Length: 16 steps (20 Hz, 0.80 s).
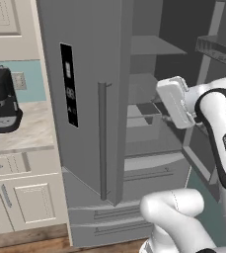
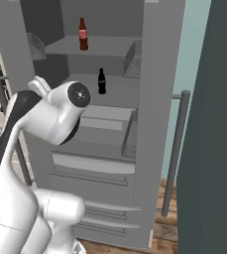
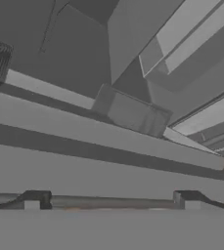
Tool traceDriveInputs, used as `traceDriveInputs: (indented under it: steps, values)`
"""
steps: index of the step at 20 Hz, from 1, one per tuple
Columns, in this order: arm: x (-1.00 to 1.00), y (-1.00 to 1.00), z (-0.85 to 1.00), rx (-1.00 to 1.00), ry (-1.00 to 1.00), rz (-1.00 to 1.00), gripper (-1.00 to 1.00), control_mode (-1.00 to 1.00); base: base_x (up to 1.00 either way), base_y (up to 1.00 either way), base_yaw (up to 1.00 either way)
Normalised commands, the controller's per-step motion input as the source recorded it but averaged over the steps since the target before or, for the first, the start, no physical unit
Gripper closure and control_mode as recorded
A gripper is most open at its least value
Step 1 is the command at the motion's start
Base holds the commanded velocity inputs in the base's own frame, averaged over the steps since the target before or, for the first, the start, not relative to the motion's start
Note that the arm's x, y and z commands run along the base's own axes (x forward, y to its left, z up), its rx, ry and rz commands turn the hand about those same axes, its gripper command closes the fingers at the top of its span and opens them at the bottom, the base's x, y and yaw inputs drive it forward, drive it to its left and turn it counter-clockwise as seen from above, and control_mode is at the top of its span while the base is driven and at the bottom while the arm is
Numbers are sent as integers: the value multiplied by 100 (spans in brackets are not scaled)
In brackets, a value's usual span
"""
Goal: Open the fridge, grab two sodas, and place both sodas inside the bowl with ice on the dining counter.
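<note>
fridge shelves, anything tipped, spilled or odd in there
Nothing stands out. In the open fridge, one soda stands upright on the top shelf and the other soda stands upright on the shelf below. No spill shows around either. The tool is open and holds nothing.

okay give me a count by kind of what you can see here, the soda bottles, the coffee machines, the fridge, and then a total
Soda bottles: 2 (upper shelf, lower shelf)
Coffee machines: 1
Fridges: 1
Total: 4
</note>
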Motion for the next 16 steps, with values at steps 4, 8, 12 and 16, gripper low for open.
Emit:
traceDriveInputs:
  steps: [4, 8, 12, 16]
  values:
    - [51, 25, -11, 18, 0, 0, -100, -100, 0, 0, 0]
    - [53, 22, -6, 16, 2, 0, -100, -100, 0, 0, 0]
    - [50, 25, -1, 12, 4, 0, -100, -100, 0, 0, 0]
    - [43, 35, 0, 5, 4, 0, -100, -100, 0, 0, 0]
